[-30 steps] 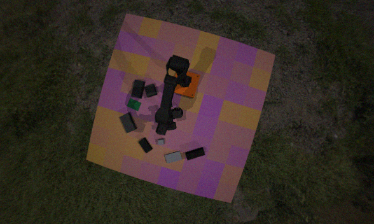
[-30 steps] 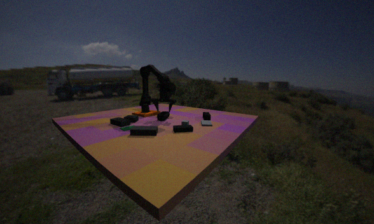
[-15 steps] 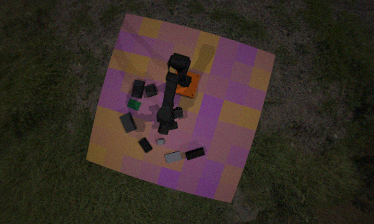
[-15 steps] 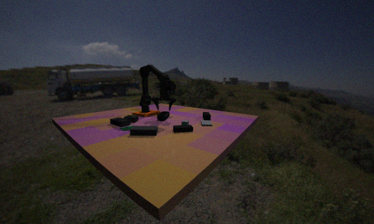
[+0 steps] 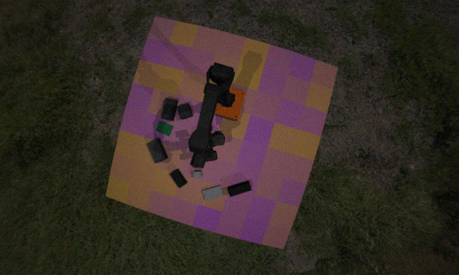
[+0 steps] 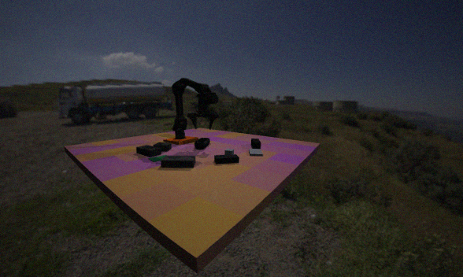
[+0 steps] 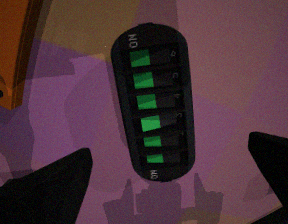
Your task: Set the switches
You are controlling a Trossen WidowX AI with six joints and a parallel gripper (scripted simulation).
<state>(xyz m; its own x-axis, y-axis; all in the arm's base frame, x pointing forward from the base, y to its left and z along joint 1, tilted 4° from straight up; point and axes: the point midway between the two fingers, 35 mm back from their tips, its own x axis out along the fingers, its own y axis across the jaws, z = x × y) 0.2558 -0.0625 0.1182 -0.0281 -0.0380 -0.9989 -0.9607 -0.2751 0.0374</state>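
Green plate point(image 5: 165, 128) point(image 6: 158, 158); tanker truck point(image 6: 124, 96) behind bench.
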